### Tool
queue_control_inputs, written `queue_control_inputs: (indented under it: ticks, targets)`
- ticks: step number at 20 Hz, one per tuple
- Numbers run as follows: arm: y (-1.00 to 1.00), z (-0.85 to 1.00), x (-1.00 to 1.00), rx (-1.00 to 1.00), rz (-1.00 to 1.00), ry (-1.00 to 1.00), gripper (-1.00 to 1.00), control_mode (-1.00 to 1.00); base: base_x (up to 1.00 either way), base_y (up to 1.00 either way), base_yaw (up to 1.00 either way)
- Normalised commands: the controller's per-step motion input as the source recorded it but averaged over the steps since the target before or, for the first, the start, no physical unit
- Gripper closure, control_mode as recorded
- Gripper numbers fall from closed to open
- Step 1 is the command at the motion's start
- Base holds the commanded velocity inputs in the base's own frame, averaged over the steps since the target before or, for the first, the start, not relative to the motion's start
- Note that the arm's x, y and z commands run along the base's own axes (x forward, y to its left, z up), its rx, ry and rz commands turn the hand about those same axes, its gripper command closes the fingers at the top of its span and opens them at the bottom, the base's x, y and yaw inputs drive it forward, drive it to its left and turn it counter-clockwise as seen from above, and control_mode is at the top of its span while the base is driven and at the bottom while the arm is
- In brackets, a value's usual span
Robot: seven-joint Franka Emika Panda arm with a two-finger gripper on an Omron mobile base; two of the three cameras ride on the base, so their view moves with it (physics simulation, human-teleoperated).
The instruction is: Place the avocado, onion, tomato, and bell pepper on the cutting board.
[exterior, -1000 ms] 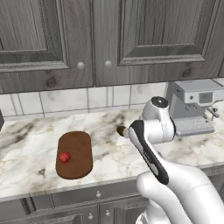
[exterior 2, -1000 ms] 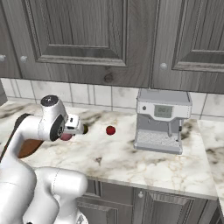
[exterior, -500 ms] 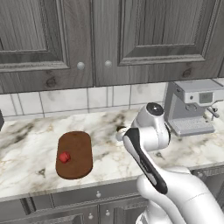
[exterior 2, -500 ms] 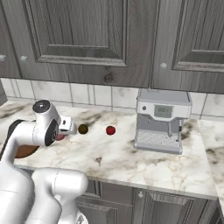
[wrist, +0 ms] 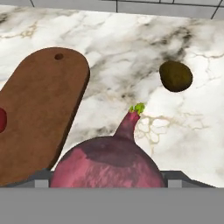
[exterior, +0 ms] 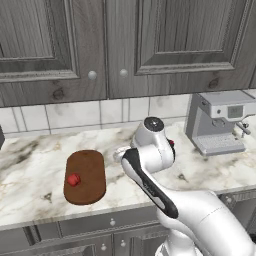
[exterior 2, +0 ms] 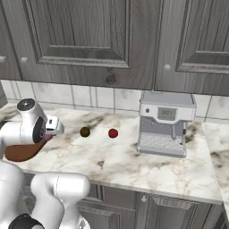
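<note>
So the tool [wrist: 107, 177] has the onion [wrist: 107, 164] clamped between its tips, jaws spread wide around it since it's a chunky one. In the hand view the onion sits right up against the camera, purple-pink with a little green sprout poking out the top, hanging over the marble table [wrist: 144, 52] just off the edge of the cutting board [wrist: 39, 109].

The board lies flat on the table, and there's already a bright red lumpy thing on it, the bell pepper [exterior: 74, 179], near its left side in the left base view.

The avocado [exterior 2: 85, 132] is out on the bare table, apart from the board, and the tomato [exterior 2: 113, 133] is just beside it, toward the coffee machine [exterior 2: 165, 123]. Neither touches anything else.
</note>
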Motion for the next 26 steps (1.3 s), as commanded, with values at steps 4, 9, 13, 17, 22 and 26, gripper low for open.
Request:
queue_control_inputs:
  ticks: [4,9,13,17,22,26]
  targets:
    - [0.69,-0.06,0.21,0.00,0.05,0.00,1.00,-1.00,0.00,0.00,0.00]
    - [0.42,-0.01,0.50,0.01,0.05,0.05,1.00,-1.00,0.00,0.00,0.00]
    - [0.30,0.00,0.53,0.02,0.05,0.05,1.00,-1.00,0.00,0.00,0.00]
    - [0.31,-0.09,0.34,0.00,0.01,0.01,1.00,-1.00,0.00,0.00,0.00]
    - [0.34,-0.21,0.23,0.00,0.00,0.00,1.00,-1.00,0.00,0.00,0.00]
    - [0.27,-0.30,0.27,0.00,0.00,0.01,1.00,-1.00,0.00,0.00,0.00]
